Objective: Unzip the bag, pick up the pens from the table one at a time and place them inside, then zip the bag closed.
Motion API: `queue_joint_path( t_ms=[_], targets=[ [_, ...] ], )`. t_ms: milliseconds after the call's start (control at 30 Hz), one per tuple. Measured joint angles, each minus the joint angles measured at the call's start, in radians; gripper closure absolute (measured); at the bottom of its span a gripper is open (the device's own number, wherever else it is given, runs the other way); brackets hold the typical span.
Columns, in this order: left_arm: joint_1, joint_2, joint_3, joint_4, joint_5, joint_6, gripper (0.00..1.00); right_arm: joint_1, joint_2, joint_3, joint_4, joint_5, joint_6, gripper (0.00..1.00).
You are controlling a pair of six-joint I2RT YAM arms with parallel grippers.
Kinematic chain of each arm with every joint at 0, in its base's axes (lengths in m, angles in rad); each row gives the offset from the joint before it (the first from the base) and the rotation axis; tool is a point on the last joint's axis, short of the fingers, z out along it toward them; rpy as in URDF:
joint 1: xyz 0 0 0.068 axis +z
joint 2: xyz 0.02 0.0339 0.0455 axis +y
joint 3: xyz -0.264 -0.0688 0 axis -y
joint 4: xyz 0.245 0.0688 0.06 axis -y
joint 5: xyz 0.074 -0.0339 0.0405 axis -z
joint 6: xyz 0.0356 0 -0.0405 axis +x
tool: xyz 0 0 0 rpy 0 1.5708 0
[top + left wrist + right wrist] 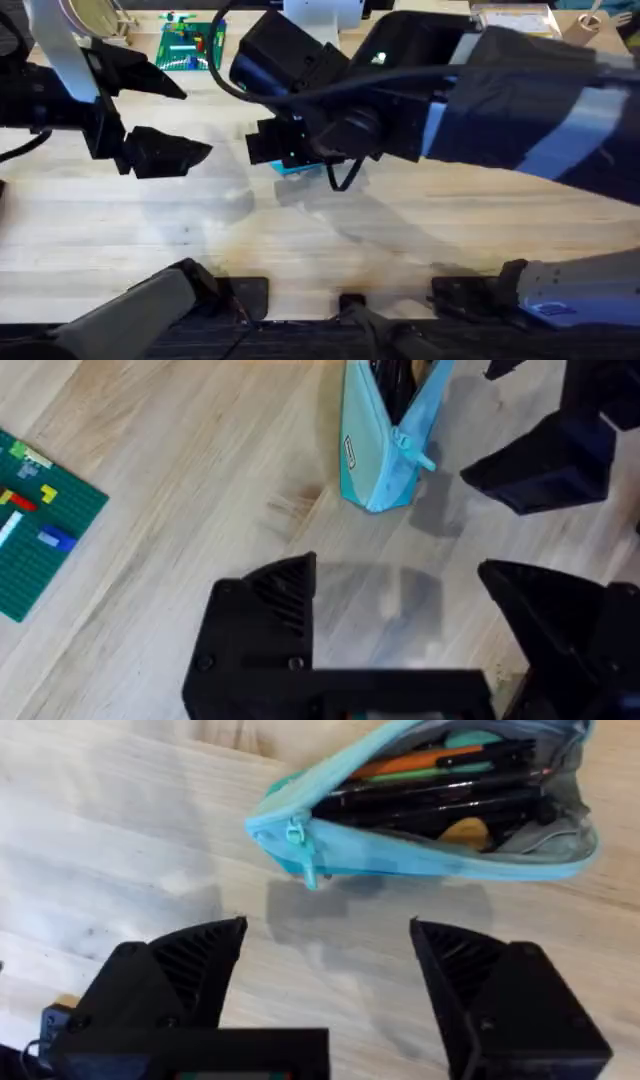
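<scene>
The light blue bag [400, 855] lies unzipped on the table [120, 830], and its zipper pull [300, 850] hangs at the tapered end. Black pens [440, 795] lie inside it beside an orange one. My right gripper [330, 970] hovers open just above the bag's zipper end, with nothing between its fingers. In the overhead view a blue corner of the bag [295, 168] shows under the right arm. My left gripper [400, 600] is open and empty to the left of the bag [385, 450], a short way off its end; overhead, this left gripper [195, 122] points right.
A green brick baseplate [192, 45] with small coloured bricks lies at the back left, also seen in the left wrist view [40, 530]. Boxes stand along the far right edge [510, 18]. The right arm stretches large and dark across the middle.
</scene>
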State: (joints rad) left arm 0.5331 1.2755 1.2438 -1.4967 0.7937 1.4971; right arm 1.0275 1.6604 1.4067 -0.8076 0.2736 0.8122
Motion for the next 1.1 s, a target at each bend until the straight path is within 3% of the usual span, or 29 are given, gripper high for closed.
queue_joint_path(
  t_ms=[1100],
  targets=[
    [0.000,0.000,0.000,-0.003,0.000,0.000,0.007,0.043,0.089,0.000,0.091,0.104,0.026,0.016]
  ],
)
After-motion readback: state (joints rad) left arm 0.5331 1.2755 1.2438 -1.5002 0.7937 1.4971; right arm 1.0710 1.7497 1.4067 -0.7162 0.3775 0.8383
